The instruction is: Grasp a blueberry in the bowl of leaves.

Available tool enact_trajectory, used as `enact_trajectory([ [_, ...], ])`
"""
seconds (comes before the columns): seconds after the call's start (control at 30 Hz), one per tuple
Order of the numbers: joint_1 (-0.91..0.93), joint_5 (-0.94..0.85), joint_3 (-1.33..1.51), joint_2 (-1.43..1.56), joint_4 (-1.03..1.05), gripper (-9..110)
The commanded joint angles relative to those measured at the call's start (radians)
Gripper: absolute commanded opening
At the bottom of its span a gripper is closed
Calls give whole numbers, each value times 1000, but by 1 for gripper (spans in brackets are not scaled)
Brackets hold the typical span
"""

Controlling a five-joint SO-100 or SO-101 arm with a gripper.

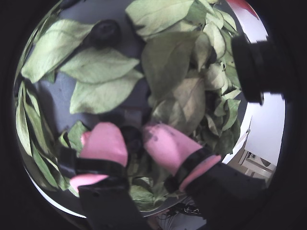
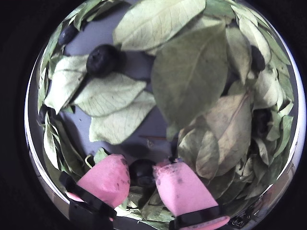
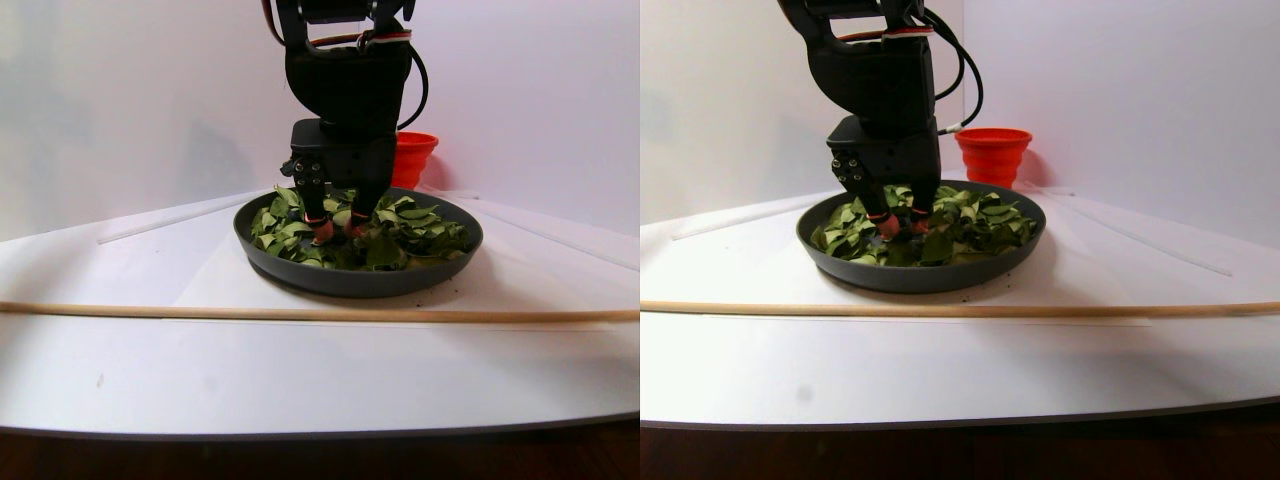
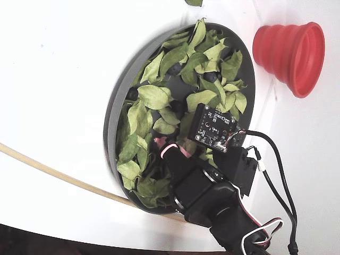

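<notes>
The dark grey bowl (image 4: 114,122) holds a loose pile of green leaves (image 4: 154,96) with several dark blueberries among them. My gripper (image 2: 142,167), with pink fingertips (image 2: 108,179), is down in the bowl, and its jaws press both sides of one blueberry (image 2: 142,172) lying on the leaves. Both wrist views show this, the other being (image 1: 132,134), with the berry (image 1: 132,138) dark between the pads. Another blueberry (image 2: 101,59) lies free on the bare bowl floor further ahead. In the stereo pair view the gripper (image 3: 338,232) reaches straight down into the leaves (image 3: 400,225).
A red ribbed cup (image 4: 289,50) stands on the white table behind the bowl; it also shows in the stereo pair view (image 3: 412,155). A thin wooden stick (image 3: 300,313) lies across the table in front of the bowl. More berries sit among the leaves (image 4: 211,76).
</notes>
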Motion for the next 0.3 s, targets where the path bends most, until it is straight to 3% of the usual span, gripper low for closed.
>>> enact_trajectory([
  [0.0, 11, -6, -29, 110, 11, 9],
  [0.27, 17, -18, -31, 147, 11, 9],
])
